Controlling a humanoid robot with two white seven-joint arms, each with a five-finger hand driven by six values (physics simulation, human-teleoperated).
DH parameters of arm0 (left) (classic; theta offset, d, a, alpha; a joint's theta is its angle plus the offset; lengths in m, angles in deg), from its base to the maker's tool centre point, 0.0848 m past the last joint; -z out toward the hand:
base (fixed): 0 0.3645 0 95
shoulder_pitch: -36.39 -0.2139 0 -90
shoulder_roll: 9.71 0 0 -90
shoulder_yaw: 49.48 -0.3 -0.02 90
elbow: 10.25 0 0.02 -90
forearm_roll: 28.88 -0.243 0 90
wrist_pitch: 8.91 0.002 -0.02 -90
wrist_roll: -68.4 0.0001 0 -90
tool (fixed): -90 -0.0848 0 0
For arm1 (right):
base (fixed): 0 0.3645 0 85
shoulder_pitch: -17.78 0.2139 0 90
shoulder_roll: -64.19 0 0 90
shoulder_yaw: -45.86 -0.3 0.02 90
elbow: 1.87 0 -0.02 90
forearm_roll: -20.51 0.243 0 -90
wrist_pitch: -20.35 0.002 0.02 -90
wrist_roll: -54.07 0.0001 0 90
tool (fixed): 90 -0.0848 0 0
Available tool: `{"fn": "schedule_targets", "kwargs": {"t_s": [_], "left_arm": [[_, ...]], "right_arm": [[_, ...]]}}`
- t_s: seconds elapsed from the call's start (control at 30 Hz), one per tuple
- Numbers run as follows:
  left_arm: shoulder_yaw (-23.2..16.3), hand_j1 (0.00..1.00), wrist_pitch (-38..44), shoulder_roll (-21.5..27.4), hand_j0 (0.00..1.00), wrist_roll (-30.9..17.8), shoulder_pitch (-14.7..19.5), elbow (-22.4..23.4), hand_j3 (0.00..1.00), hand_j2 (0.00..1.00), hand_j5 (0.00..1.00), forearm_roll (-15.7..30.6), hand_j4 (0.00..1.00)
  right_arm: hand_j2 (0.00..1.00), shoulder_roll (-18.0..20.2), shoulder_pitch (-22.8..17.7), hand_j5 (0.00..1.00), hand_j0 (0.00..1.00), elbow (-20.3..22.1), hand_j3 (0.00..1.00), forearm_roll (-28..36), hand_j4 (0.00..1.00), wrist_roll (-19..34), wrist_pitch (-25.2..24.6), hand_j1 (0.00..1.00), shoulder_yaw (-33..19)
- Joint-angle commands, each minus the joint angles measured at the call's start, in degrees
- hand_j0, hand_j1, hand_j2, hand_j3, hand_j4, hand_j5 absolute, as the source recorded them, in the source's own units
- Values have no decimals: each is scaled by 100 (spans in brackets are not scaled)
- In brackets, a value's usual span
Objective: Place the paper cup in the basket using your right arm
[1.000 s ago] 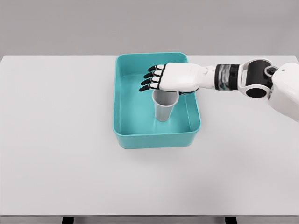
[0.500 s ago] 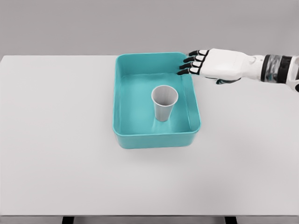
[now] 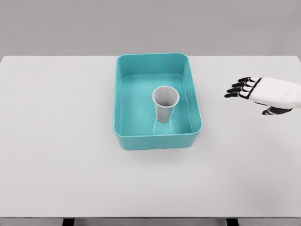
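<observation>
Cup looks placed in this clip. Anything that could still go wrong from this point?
Little remains at risk. The paper cup stands upright inside the teal basket, and the right hand is open, off to the basket's right, holding nothing.

1. The cup is a light, tall thing standing free near the basket's middle, so a bump to the table or basket might tip it, though probably only within the basket.

2. If the arm swung back across, the spread fingers could catch the basket's rim.

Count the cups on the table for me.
1. The cup stands upright inside the basket, right of its middle. Nothing looks hidden.
</observation>
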Motion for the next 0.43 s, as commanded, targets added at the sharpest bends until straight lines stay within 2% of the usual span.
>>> {"fn": "schedule_targets", "kwargs": {"t_s": [0.0,0.1,0.2,0.4], "left_arm": [[12,100,0,0,100,-1,0,1,100,100,100,0,100],[-6,100,-18,0,100,-1,17,-8,100,100,100,0,100],[-5,100,-18,0,100,-1,26,-8,100,100,100,0,100],[-14,100,53,0,100,17,18,1,100,100,100,0,100]], "right_arm": [[100,64,-9,100,100,16,100,39,100,8,-3,100,-31],[100,55,-26,100,100,-19,100,39,100,8,-3,100,-31],[100,46,-272,100,100,-28,100,39,100,8,-3,100,-40],[100,55,-422,100,100,-90,100,56,100,17,-3,100,-40]]}}
